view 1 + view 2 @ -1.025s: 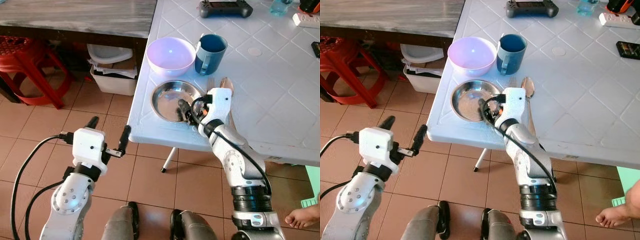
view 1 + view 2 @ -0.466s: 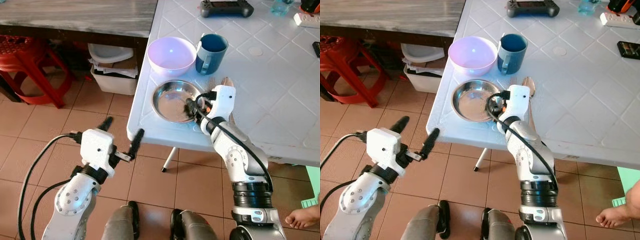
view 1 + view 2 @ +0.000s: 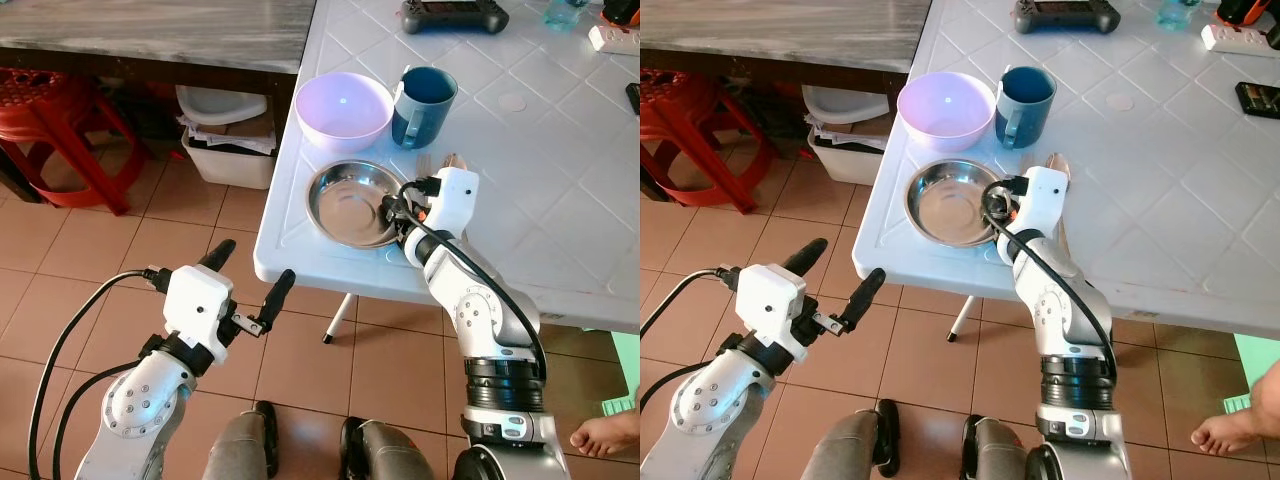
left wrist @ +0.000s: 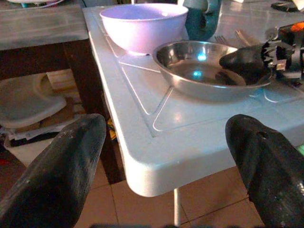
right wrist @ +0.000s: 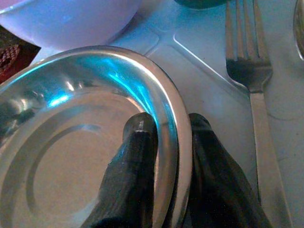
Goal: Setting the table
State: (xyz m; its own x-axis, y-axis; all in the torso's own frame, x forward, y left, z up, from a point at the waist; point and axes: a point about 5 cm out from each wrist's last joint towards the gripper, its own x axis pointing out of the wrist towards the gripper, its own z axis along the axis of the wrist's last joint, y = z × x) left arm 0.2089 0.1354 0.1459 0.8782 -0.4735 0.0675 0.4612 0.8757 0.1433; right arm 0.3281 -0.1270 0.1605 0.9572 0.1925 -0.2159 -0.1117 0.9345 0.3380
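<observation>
A white table (image 3: 560, 170) with a moulded diamond pattern is taking up the upper right of the head views, standing on a floor of reddish-brown tiles (image 3: 90, 250); a grey table top (image 3: 150, 30) is running along the upper left, with a red stool (image 3: 60, 140) and a white bin (image 3: 225, 135) of papers being seen beneath it. Near the table's front corner a round steel plate (image 3: 350, 203) is lying flat, shallow and shiny, with light being reflected in its well. A lilac bowl (image 3: 343, 110) is standing just behind it, a dark blue mug (image 3: 423, 92) is standing beside the bowl, and a fork (image 5: 254, 90) and a spoon (image 3: 1053, 172) are lying to the right of the plate. A black game controller (image 3: 455, 14) is resting at the far edge, and a bare foot (image 3: 605, 436) is being shown at the lower right. The plate's right rim is being pinched by the right gripper (image 5: 166, 126), one finger being set inside the rim and the other outside, both pressed against the metal. The left gripper (image 3: 250, 278) is being held over the floor, in front of the table edge, with its fingers (image 4: 57, 171) spread wide and nothing being held between them.
</observation>
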